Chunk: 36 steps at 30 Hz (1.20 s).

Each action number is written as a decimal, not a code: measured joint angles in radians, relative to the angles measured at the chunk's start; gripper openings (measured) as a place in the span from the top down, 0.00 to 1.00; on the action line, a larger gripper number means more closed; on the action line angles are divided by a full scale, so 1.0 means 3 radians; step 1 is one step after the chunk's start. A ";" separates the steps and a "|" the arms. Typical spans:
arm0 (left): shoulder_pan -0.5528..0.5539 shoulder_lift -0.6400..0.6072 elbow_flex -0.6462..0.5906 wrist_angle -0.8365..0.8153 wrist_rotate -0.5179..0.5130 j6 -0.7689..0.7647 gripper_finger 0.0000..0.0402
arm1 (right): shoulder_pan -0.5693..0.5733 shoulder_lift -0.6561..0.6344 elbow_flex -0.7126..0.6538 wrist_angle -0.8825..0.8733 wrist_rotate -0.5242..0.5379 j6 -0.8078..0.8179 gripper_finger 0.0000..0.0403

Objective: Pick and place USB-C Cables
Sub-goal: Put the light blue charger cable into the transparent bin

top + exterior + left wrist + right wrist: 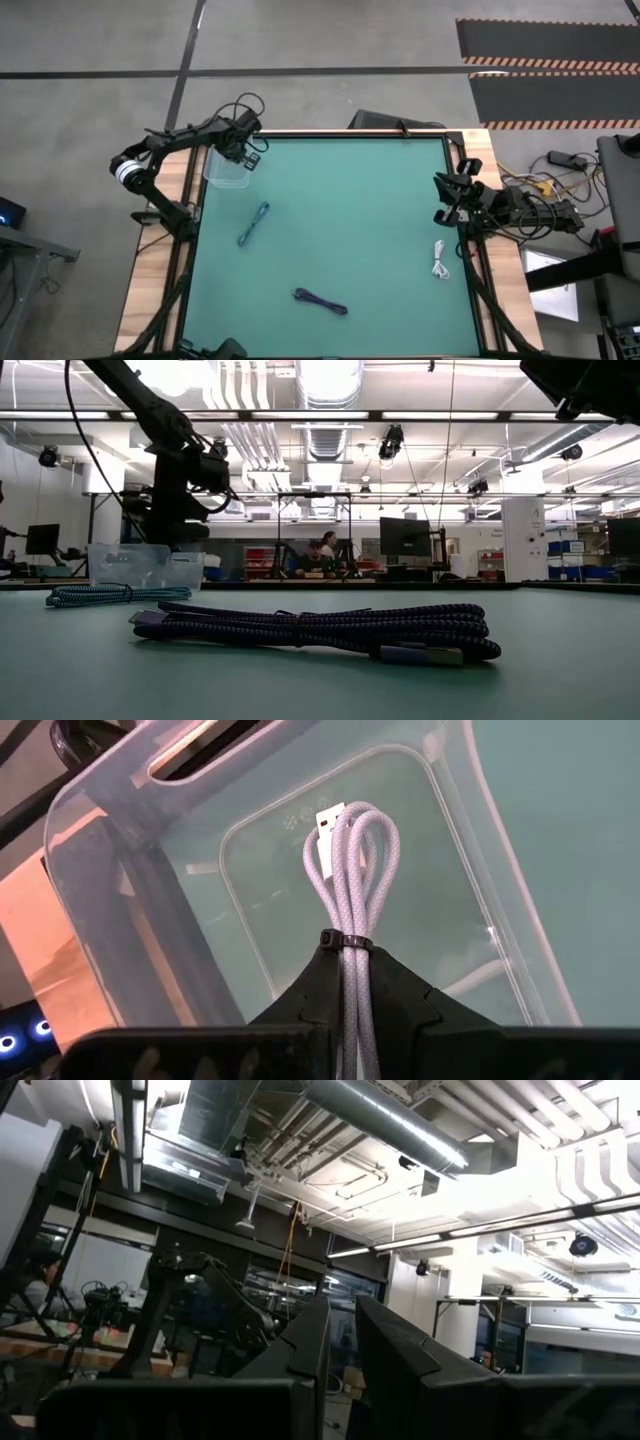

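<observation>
— Over the clear plastic bin (226, 170) at the table's (350, 230) far left corner, what did the left hand (345, 970) hold?
— A white USB-C cable (352, 860), pinched tight, dangling inside the bin.
— And the other cables?
— Teal cable (253, 223), purple cable (320, 300) and a second white cable (440, 262) lay on the table; the right hand (340, 1335), closed and empty, waited at the right edge.

Industrial lab or robotics workshop, open-plan. Exposed ceiling ducts (325, 385) and strip lights (300, 415) are seen across the top of the low view. Monitors (403, 537) and benches are lined up mid-frame behind the green table (560, 660); two people (322, 555) are seated there. Hazard-striped floor mats (545, 62) are laid at the upper right of the high view, on bare concrete. Blue bins, possibly storage, are stacked at the low view's far right.
</observation>
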 joint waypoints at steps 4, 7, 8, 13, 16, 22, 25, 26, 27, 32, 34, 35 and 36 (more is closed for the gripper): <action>0.0000 0.0000 -0.0074 0.0113 -0.0002 0.0001 0.96 | 0.0000 0.0001 0.0001 0.0000 0.0000 0.0001 0.89; 0.0000 0.0000 -0.0185 0.0227 -0.0002 0.0003 0.96 | 0.0000 0.0001 0.0000 -0.0002 -0.0001 0.0001 0.89; 0.0000 0.0000 -0.0229 0.0259 -0.0002 0.0002 0.96 | -0.0001 0.0001 0.0000 -0.0001 0.0000 0.0001 0.89; 0.0000 0.0000 -0.0355 0.0349 -0.0002 0.0002 0.96 | -0.0001 0.0001 0.0000 -0.0013 0.0000 0.0001 0.89; 0.0000 0.0000 -0.0405 0.0391 -0.0003 0.0002 0.96 | 0.0000 0.0001 0.0000 -0.0012 0.0000 0.0001 0.89; 0.0000 0.0000 -0.0428 0.0432 -0.0003 0.0002 0.96 | 0.0000 0.0001 0.0001 -0.0012 0.0000 0.0001 0.89; 0.0000 0.0000 -0.0428 0.0438 -0.0003 0.0001 0.96 | -0.0001 0.0001 0.0000 -0.0012 0.0000 0.0001 0.89; 0.0000 0.0000 -0.0428 0.0441 -0.0003 0.0001 0.96 | 0.0000 0.0001 0.0001 -0.0013 0.0000 0.0001 0.89; 0.0000 0.0000 -0.0428 0.0444 -0.0003 0.0001 0.96 | 0.0000 0.0001 0.0001 -0.0013 -0.0001 0.0001 0.89; 0.0000 0.0000 -0.0429 0.0479 -0.0003 -0.0001 0.96 | 0.0000 0.0001 0.0000 -0.0013 0.0000 0.0001 0.89; 0.0000 0.0000 -0.0429 0.0499 -0.0002 -0.0002 0.95 | 0.0000 0.0000 0.0001 -0.0013 0.0000 0.0001 0.89; 0.0000 0.0000 -0.0429 0.0499 -0.0002 -0.0002 0.94 | 0.0000 0.0000 0.0000 -0.0013 0.0000 0.0001 0.89; 0.0000 0.0000 -0.0429 0.0498 -0.0002 -0.0002 0.93 | 0.0000 0.0001 0.0000 -0.0013 0.0000 0.0001 0.89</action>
